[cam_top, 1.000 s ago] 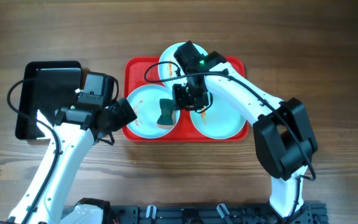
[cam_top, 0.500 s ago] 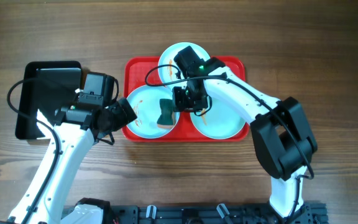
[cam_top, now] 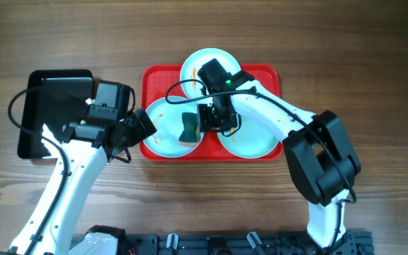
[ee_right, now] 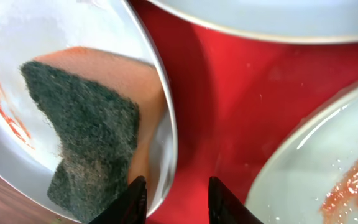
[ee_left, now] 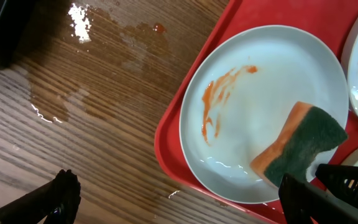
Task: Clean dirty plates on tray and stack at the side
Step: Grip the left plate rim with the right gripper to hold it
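Overhead view of a wooden desk (cam_top: 374, 57). A red tray (cam_top: 269, 74) holds 3 pale plates: a rear plate (cam_top: 193, 67), a front-right plate (cam_top: 257, 142) and a front-left plate (cam_top: 163, 124). A green-and-orange sponge (cam_top: 188, 127) lies on the front-left plate beside an orange smear (ee_left: 219, 99). The front-right plate also carries orange smears. No plate is stacked at the side yet.

The right gripper (ee_right: 179, 199) hovers over the front-left plate's rim, just beside the sponge, fingers narrowly parted and holding nothing. The left gripper (ee_left: 179, 186) hangs at the tray's left edge, spread wide and empty. A black tray (cam_top: 55, 88) sits to the left.

The step in hand looks like grasping the front-left plate by its rim. Next, the right gripper probably needs to close on the plate's rim.
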Controlling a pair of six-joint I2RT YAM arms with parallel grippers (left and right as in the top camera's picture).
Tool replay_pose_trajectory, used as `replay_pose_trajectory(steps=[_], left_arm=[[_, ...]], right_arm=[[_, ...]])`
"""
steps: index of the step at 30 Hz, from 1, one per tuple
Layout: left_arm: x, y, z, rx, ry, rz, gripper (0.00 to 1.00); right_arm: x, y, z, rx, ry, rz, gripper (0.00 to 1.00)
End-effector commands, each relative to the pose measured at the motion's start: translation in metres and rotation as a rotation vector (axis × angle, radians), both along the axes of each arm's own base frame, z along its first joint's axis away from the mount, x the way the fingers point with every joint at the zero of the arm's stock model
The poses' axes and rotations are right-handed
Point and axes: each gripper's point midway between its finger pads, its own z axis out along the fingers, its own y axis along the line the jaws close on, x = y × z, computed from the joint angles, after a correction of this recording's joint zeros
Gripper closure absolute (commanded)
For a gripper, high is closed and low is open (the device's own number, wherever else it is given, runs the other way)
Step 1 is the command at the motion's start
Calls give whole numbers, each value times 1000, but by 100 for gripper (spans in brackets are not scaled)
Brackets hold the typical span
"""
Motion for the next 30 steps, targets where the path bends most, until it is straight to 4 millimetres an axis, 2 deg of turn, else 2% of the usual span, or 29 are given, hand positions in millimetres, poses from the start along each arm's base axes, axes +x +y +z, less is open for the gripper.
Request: replay_pose_trajectory(steps=[1,11,18,25,30], left_arm=[[-1,4,-4,12,8,18,0],[-1,4,-4,11,9,18,0],[-1,3,-4,4,9,16,0],[5,-14,-1,-86,-12,-12,0],[13,-33,2,-184,-35,-49,0]], right_arm=[[-1,-3,-13,-31,12,-14,72],[-1,-8,-22,-54,4,-34,72],[-3,-9,-29,-50,7,-41,78],[-2,-5,-27,-29,9,-57,83],[-2,-4,-27,-25,9,-56,85]])
